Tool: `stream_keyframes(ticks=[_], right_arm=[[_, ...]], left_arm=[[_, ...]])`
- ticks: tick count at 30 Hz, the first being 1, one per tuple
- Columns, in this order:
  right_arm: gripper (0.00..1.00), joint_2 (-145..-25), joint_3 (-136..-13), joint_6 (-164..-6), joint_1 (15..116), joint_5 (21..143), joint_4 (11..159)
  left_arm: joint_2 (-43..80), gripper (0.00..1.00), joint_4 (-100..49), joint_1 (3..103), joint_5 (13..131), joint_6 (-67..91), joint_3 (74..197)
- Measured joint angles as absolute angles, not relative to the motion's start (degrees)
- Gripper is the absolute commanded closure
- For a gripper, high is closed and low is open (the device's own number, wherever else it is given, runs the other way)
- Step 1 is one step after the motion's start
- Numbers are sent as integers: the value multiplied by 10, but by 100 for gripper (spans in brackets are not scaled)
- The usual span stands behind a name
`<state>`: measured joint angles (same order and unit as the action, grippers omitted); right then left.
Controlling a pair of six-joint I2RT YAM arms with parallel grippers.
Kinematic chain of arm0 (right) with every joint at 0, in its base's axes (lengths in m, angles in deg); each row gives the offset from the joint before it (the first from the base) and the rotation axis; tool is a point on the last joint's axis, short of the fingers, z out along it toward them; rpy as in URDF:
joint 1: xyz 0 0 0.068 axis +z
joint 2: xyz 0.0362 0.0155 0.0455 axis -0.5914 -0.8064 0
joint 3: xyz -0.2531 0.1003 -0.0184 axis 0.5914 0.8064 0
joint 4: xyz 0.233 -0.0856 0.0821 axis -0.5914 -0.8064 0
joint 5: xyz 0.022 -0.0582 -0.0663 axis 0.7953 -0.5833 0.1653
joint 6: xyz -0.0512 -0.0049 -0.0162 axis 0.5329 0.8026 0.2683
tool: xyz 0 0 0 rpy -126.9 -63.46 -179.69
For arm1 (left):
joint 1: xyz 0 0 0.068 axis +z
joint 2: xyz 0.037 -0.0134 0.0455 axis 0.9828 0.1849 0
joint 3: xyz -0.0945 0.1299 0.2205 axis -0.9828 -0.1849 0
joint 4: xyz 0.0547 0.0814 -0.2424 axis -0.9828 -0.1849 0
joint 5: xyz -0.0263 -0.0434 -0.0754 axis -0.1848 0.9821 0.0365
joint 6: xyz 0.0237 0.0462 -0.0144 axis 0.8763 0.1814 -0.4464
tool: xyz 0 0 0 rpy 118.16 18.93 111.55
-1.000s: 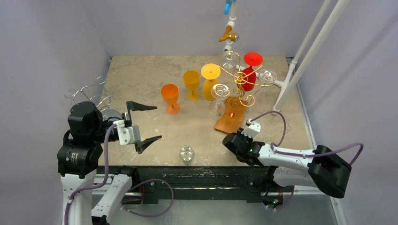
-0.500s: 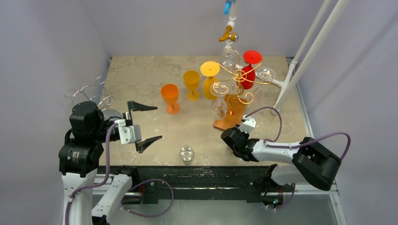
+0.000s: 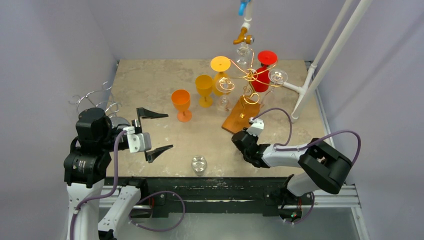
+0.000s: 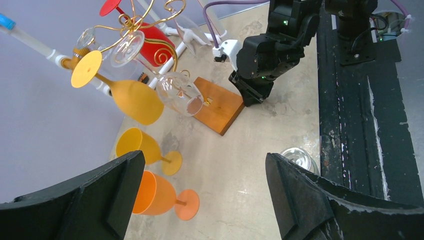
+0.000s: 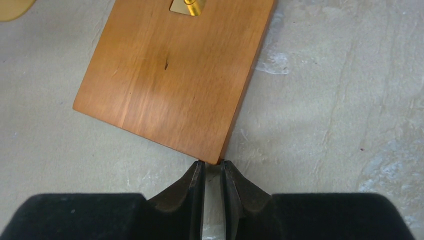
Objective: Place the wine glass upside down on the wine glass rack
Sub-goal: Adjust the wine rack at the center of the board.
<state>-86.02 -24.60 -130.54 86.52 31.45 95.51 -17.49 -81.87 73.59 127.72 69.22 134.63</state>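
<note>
A clear wine glass (image 3: 199,163) stands on the table near its front edge; it also shows in the left wrist view (image 4: 298,157). The gold wire rack (image 3: 248,76) on a wooden base (image 3: 241,114) holds a yellow glass (image 3: 221,67), a red glass (image 3: 263,75) and clear glasses upside down. My right gripper (image 3: 238,136) is shut to a thin slit, with its tips (image 5: 210,167) touching the near corner of the base (image 5: 170,80). My left gripper (image 3: 160,131) is wide open and empty, left of the clear glass and above the table.
An orange glass (image 3: 181,102) and a yellow glass (image 3: 204,87) stand upright left of the rack. A silver wire rack (image 3: 95,100) sits at the table's left edge. White poles (image 3: 320,65) rise at the back right. A pipe fitting (image 3: 243,35) hangs above the rack.
The right gripper has moved left and away from me with its tips at the wooden base. The rack has slid and turned towards the back left. The left arm has stayed still.
</note>
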Motion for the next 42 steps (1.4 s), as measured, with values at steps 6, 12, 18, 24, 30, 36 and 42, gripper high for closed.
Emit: stream_keyframes(ticks=[6,12,18,24,30,36,42], right_arm=[[77,-885,-265,-1273,858,342,982],[78,-911,-287,-1247,852,366,1001],[78,-937,-305,-1226,847,388,1025],[76,-944,-307,-1215,844,407,1045],[67,-891,-293,-1214,846,433,1025],[34,-746,-276,-1213,894,436,983],[1,-684,-332,-1204,991,419,843]], left_arm=[[-175,0,-818,736,1277,692,1345],[-175,0,-818,736,1277,692,1345],[-175,0,-818,736,1277,692,1345],[-175,0,-816,736,1276,692,1338],[-174,0,-816,736,1271,692,1333],[-173,0,-813,736,1271,692,1325],[-173,0,-790,736,1263,663,1312]])
